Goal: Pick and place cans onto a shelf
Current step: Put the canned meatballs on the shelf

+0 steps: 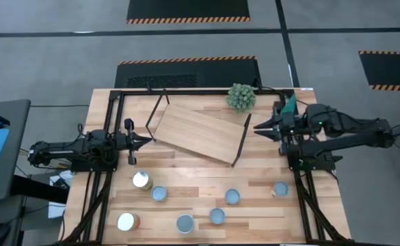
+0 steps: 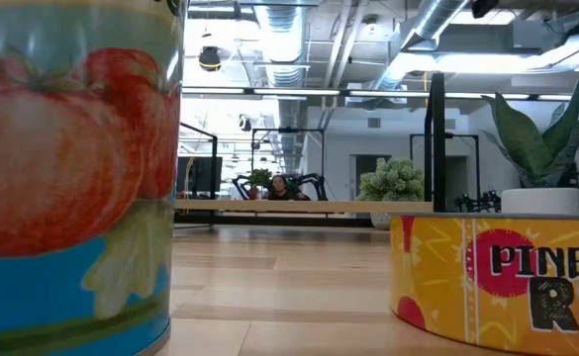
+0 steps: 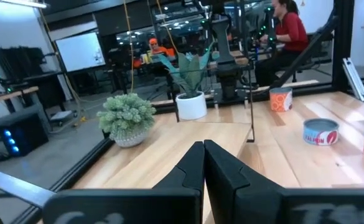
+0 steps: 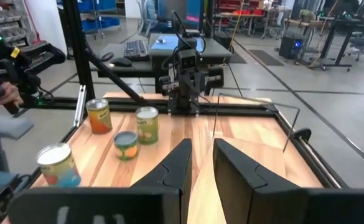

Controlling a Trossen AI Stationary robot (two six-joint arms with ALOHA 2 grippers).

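Note:
The shelf, a light wood board on thin black rod legs, stands askew on the table's far middle. Seven cans stand upright on the near half of the table, among them two with whitish tops and blue-grey ones. My left gripper is shut and empty, left of the shelf. My right gripper is slightly open and empty, right of the shelf. The low view shows a tomato can and a pineapple can close up.
A small green plant stands at the far edge behind the shelf. A black frame runs along the table's edges. The right wrist view shows several cans and my left arm opposite. People sit in the room beyond.

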